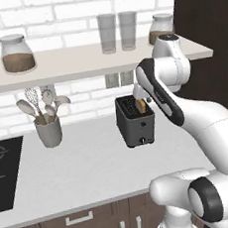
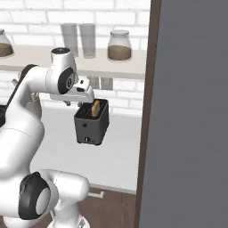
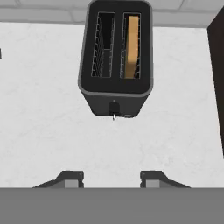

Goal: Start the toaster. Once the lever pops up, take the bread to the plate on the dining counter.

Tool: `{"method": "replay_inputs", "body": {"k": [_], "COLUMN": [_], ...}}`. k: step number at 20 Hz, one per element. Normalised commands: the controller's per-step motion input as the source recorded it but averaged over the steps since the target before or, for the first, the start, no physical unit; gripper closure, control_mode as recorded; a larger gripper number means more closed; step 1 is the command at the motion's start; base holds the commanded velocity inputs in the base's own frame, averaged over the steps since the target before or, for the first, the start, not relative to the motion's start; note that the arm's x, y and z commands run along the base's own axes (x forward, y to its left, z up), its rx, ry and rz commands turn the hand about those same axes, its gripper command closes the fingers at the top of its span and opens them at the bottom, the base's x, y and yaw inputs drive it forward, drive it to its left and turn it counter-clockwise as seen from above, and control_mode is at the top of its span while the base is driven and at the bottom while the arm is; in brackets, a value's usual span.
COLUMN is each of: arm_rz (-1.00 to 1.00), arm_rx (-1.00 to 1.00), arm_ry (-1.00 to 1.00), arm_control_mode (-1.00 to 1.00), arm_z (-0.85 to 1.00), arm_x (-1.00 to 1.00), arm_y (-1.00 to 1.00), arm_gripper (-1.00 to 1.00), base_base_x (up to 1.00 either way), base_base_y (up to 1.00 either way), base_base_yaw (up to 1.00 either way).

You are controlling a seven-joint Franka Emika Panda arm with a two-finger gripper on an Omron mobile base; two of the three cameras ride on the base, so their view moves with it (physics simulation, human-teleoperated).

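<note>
As I look through the left base view, I note the toaster (image 1: 136,121), a dark grey matte box with rounded corners, standing upright on the pale speckled worktop (image 1: 92,173) against the white brick wall. The bread (image 1: 142,106), a tan slice, stands on edge in the slot nearer the arm, its top showing above the rim. A grey crock (image 1: 48,132) of pale utensils stands well to the toaster's left, and a flat black cooktop (image 1: 5,170) is set into the worktop at the far left. On the shelf (image 1: 80,62) above I see two lidded glass jars of brown grains and two clear tumblers. The gripper shows to the left of the arm's white forearm here.

From the right base view, I see the hand hanging just above the toaster (image 2: 91,123), with the bread (image 2: 95,107) showing in the slot. A tall dark panel with a brown edge (image 2: 147,111) stands to the right.

Looking down through the hand view, I record wire-ribbed slots in the toaster (image 3: 115,65): the left one vacant, the right one holding the bread (image 3: 132,47), pale tan with a darker crust. A small lever sticks out low on the narrow face. The gripper (image 3: 112,178) shows its dark fingertips (image 3: 70,178) standing apart, clasping nothing, clear of the toaster.
</note>
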Motion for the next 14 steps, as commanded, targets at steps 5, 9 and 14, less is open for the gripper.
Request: {"method": "replay_inputs", "body": {"k": [5,9,14], "arm_rz": [0.0,0.0,0.0], "arm_rx": [0.0,0.0,0.01], "arm_ry": [0.0,0.0,-0.11], "arm_control_mode": [-1.0,-1.0,-1.0], "arm_z": [0.0,-0.09,-0.54], "arm_x": [0.0,-0.23,-0.57], "arm_y": [0.0,-0.12,-0.21], "arm_gripper": [-1.0,-1.0,-1.0], "base_base_x": [0.0,0.0,0.0], "base_base_y": [0.0,0.0,0.0], "base_base_yaw": [0.0,0.0,0.0]}}
